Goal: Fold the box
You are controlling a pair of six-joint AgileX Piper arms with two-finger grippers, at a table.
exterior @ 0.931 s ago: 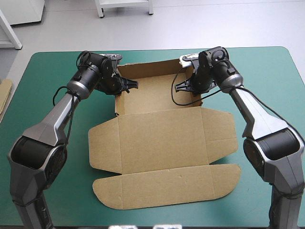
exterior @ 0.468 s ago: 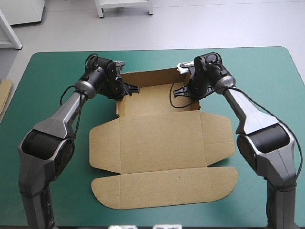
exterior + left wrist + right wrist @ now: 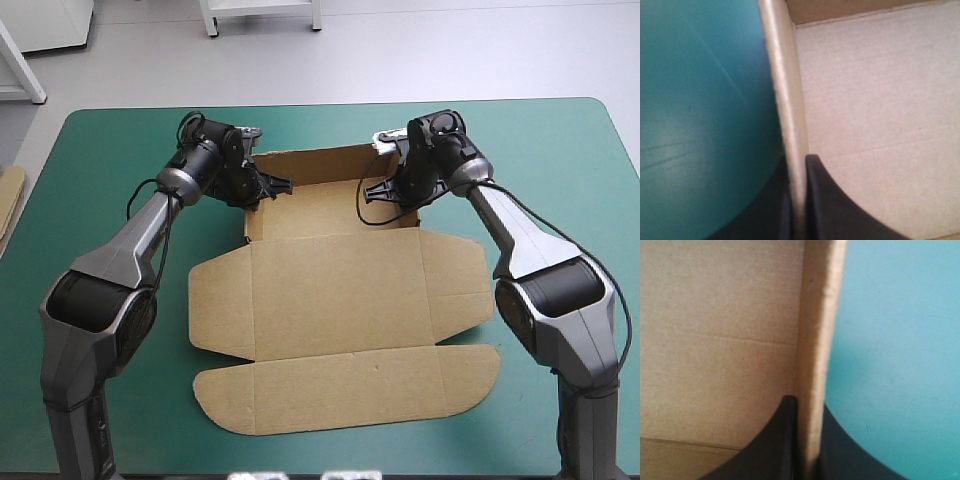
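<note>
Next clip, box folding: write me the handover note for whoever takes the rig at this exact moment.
Left gripper: shut on the box, pinching its left wall.
Right gripper: shut on the box, pinching its right wall.
Box: mid-table on the cover, tray end toward the far edge.
Done: the tray's back and side walls stand raised.
Left: the lid and its flaps lie flat toward the near edge. I cannot tell whether the side walls are tucked.
More board shows at the table's left edge.
</note>
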